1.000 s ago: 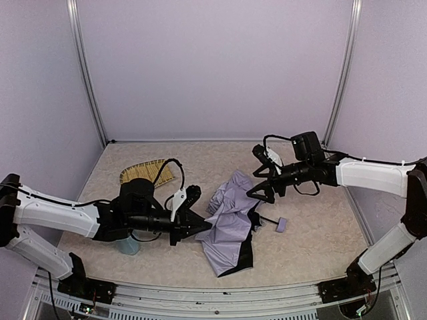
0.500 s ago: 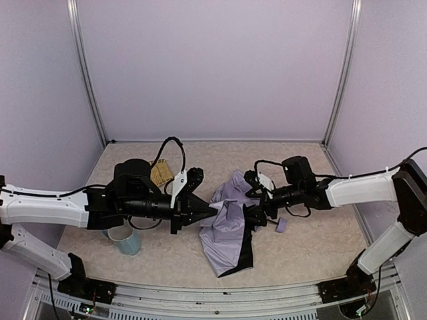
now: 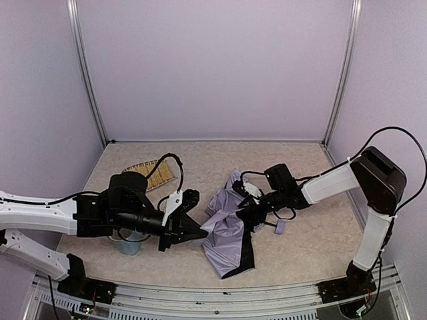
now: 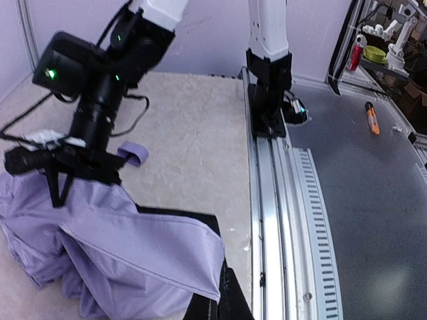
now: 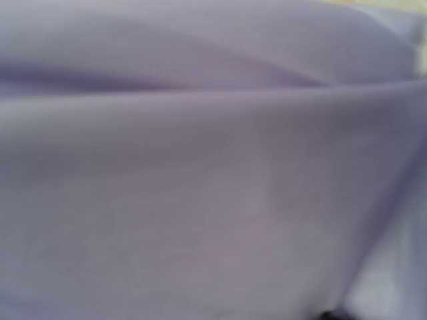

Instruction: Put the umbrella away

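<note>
The umbrella (image 3: 227, 233) lies crumpled in the middle of the table, its lavender fabric outward and black lining showing at the near edge. Its small lavender handle knob (image 3: 280, 227) rests to the right. My left gripper (image 3: 200, 232) is shut on the fabric's left edge; in the left wrist view the umbrella (image 4: 127, 247) has its corner reaching my black fingertips (image 4: 223, 303). My right gripper (image 3: 242, 212) presses into the upper folds, and the left wrist view shows it (image 4: 57, 167) sunk in the cloth. Blurred umbrella fabric (image 5: 200, 167) fills the right wrist view, hiding the fingers.
A woven straw piece (image 3: 148, 173) lies at the back left. A pale blue cup (image 3: 127, 243) stands under my left arm. The metal rail (image 4: 267, 200) along the table's near edge and the right arm's base (image 4: 270, 100) are close to the umbrella.
My right gripper has travelled left and down from above the table into the umbrella's folds. My left gripper swung forward and then drew back toward the near left, shifting the fabric.
</note>
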Controlling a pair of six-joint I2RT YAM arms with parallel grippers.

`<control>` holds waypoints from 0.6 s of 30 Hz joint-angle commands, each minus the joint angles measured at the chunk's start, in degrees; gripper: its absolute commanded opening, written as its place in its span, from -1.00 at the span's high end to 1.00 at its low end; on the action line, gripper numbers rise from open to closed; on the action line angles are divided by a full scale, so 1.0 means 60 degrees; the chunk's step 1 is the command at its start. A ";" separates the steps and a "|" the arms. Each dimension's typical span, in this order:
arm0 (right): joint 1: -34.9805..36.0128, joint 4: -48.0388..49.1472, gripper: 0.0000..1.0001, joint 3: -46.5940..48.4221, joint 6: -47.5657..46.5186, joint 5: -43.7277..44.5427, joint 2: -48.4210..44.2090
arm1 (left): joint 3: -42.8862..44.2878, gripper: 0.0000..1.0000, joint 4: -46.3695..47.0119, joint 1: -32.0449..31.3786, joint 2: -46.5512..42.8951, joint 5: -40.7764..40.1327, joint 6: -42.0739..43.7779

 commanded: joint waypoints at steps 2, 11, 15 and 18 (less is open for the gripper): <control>-0.0345 -0.1169 0.08 0.0192 0.0450 0.0992 0.0449 | -0.0830 1.00 -0.1002 -0.0692 -0.0132 -0.0965 -0.0842; -0.0724 -0.1087 0.94 0.0484 0.1144 0.0865 -0.0259 | -0.1193 1.00 -0.0755 -0.1043 0.1771 -0.1347 -0.1338; -0.0964 -0.0655 1.00 0.0617 0.1575 0.0359 -0.0781 | -0.0575 1.00 -0.0985 -0.1026 0.3142 -0.1573 -0.1141; -0.1281 -0.0422 1.00 0.0635 0.1853 -0.0482 -0.1400 | -0.0689 1.00 -0.0602 -0.0841 0.3460 -0.1617 -0.1029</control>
